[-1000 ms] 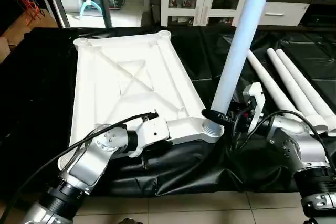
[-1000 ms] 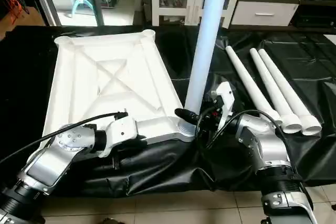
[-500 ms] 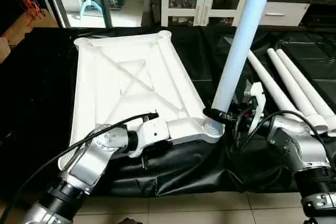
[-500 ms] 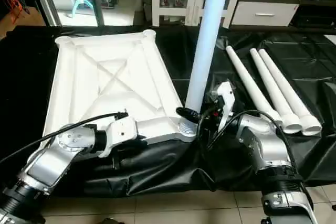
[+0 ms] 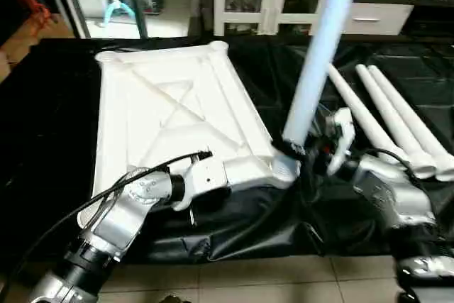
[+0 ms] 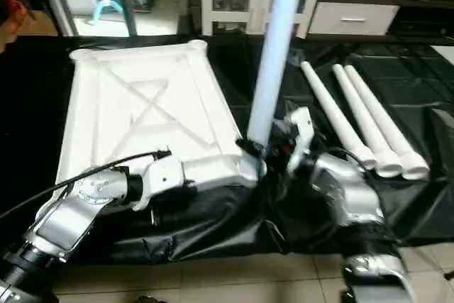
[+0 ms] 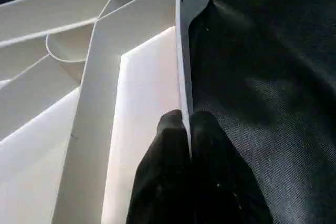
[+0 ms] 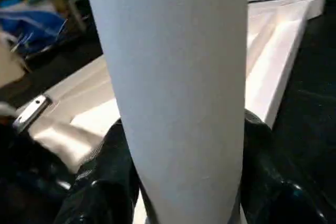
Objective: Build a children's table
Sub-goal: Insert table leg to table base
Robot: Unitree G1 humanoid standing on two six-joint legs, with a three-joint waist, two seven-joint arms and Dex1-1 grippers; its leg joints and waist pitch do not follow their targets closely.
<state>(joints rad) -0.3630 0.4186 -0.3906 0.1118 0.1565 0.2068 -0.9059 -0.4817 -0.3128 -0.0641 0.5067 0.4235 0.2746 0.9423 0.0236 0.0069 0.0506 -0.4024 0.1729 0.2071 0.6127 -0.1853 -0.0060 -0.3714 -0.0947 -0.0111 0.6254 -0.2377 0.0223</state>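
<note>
Tabletop (image 5: 170, 111) lies underside up on the black sheet (image 5: 42, 140), X ribs showing, one leg (image 5: 319, 47) standing upright in its near right corner socket (image 5: 284, 168). Right gripper (image 5: 298, 152) is clamped around that leg just above the socket; right wrist view shows a black finger (image 8: 107, 182) on each side of the white tube, while the head views show one across the front of the leg. Left gripper (image 7: 185, 129) is pinching the tabletop's near rim; left wrist view shows the thin edge wall sandwiched between the fingertips (image 7: 168, 140), pressed nearly together, while the head views give just the silver forearm reaching to the rim. Head views also show three spare legs (image 6: 362, 122) lying side by side on the sheet, right of the tabletop.
</note>
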